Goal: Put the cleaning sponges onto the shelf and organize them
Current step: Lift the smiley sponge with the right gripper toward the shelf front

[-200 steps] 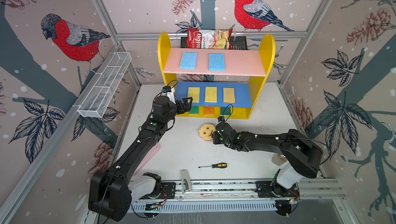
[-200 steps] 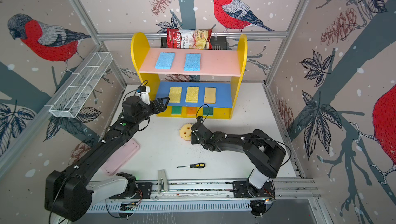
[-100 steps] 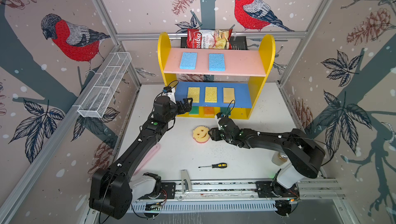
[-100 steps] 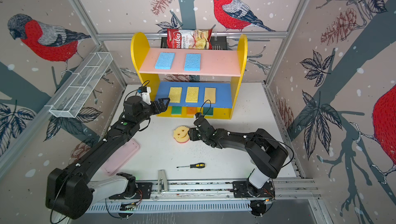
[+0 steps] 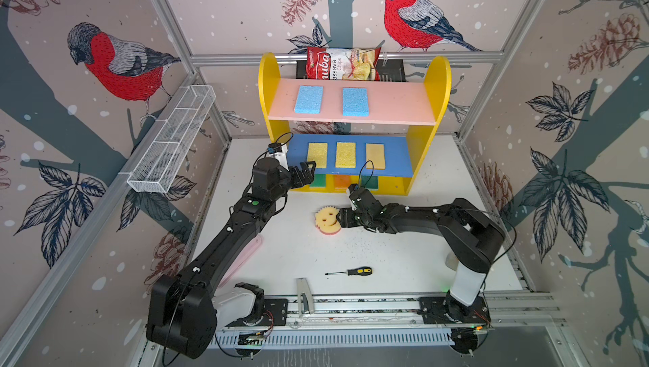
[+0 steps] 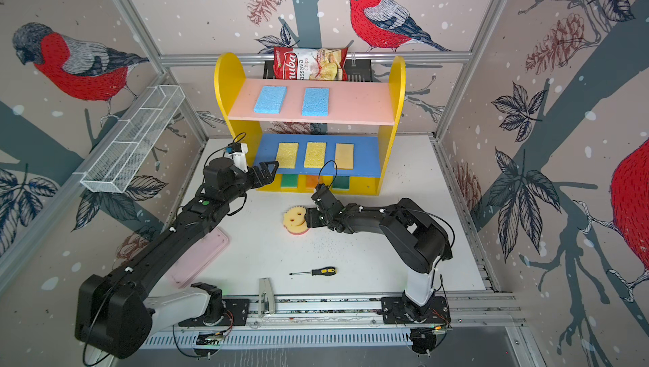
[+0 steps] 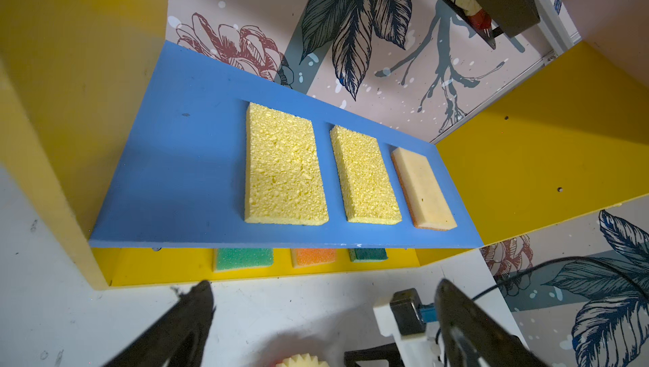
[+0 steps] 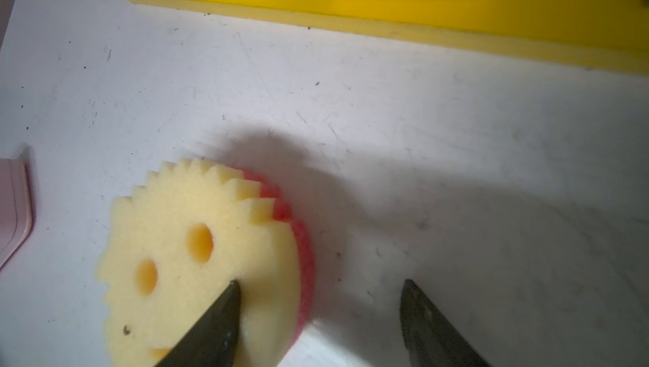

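Smiley sponge point(image 5: 328, 220) lies on the table point(image 5: 404, 260), mid-frame in both top views, below the shelf point(image 5: 437, 81). Your right gripper point(image 8: 320, 286) stands parted, one finger over its face. Your left gripper point(image 5: 306, 173) is spread wide.

Overhead stereo facing shelf point(image 5: 437, 81); wrists close

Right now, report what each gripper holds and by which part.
Nothing is held. The left gripper is open, empty; the right gripper is open, one finger over the smiley-face sponge, unclamped.
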Motion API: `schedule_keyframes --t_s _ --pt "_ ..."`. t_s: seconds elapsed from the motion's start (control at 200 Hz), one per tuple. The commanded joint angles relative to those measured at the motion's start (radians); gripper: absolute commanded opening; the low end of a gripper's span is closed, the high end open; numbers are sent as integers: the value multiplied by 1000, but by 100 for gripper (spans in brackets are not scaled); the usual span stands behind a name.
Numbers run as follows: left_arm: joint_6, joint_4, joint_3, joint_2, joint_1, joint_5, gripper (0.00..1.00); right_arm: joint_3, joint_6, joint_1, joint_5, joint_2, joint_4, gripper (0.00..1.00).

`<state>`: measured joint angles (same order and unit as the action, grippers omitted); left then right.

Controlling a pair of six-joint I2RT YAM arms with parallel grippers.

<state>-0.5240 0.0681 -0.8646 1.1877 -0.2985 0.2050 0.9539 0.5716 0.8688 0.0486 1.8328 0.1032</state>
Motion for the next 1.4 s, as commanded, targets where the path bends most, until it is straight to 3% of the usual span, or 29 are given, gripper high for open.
schedule_keyframes --t_s 0.0,0.22,0.38,0.67,1.085,1.396 --pt "0 23 -10 0 0 -7 97 16 9 3 40 29 1 60" --pt "5 16 -3 -10 0 -12 97 19 3 6 64 26 9 20" --pt "2 17 2 -12 0 -3 97 32 -10 13 56 22 -2 6" --pt "17 -5 2 -39 0 -16 97 48 -58 16 32 -47 -18 0" --pt "7 -18 -9 -23 0 5 97 -56 -95 12 -66 -296 78 0" --pt "9 -22 -22 38 0 120 97 -60 -108 7 -113 -363 79 0"
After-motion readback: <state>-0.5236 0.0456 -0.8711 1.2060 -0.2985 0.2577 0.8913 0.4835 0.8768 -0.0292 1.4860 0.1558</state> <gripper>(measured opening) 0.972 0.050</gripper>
